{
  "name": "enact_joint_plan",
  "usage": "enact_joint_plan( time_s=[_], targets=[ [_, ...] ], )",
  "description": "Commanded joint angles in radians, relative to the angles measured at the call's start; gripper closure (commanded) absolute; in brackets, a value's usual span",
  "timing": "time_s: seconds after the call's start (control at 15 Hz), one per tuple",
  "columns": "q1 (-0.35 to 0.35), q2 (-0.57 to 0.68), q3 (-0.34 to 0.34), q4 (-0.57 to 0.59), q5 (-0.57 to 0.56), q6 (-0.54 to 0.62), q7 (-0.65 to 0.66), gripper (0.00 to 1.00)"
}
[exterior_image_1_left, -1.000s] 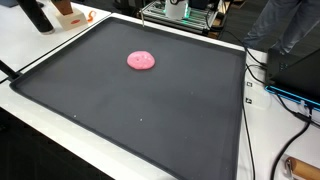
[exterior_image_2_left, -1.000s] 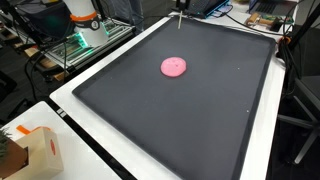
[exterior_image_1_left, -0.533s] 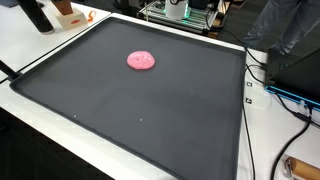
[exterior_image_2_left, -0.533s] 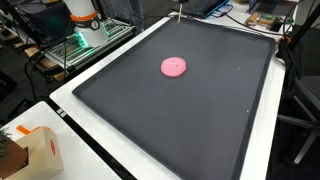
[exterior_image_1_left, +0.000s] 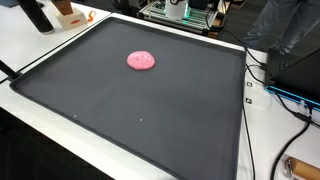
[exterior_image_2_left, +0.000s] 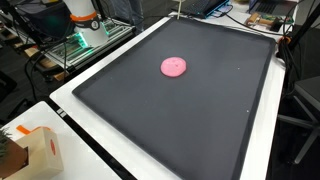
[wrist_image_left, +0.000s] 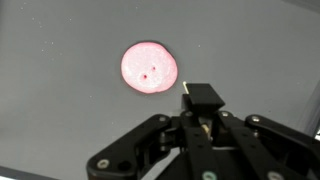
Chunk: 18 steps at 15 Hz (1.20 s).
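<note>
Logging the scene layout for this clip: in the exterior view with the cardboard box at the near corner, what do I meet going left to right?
cardboard box → white and orange device → pink disc. The black mat spans most of the width, so it is left out of the order.

Seen from the wrist, the gripper (wrist_image_left: 204, 96) comes in from the bottom edge of the picture and points forward and downward. Its two black fingertips (wrist_image_left: 208, 93) are pressed together into one block, with a thin stick caught between them. Behind them the linkage bars (wrist_image_left: 135, 148) fan out to either side. The whole gripper hangs in the air and touches nothing but the stick.
</note>
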Motion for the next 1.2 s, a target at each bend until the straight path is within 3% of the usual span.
enact_joint_plan(
  time_s=[0.0, 0.4, 0.47, 0.6, 0.8, 1.13],
  targets=[
    [0.002, 0.000, -0.001, 0.002, 0.000, -0.003, 0.001, 0.87],
    [0.002, 0.000, -0.001, 0.002, 0.000, -0.004, 0.001, 0.87],
    [0.002, 0.000, -0.001, 0.002, 0.000, -0.004, 0.001, 0.97],
    [-0.016, 0.018, -0.017, 0.025, 0.039, -0.032, -0.030, 0.97],
    [-0.049, 0.024, -0.046, 0.040, 0.119, -0.045, -0.118, 0.97],
    [-0.127, 0.065, -0.107, 0.060, 0.322, -0.087, -0.379, 0.97]
  ],
)
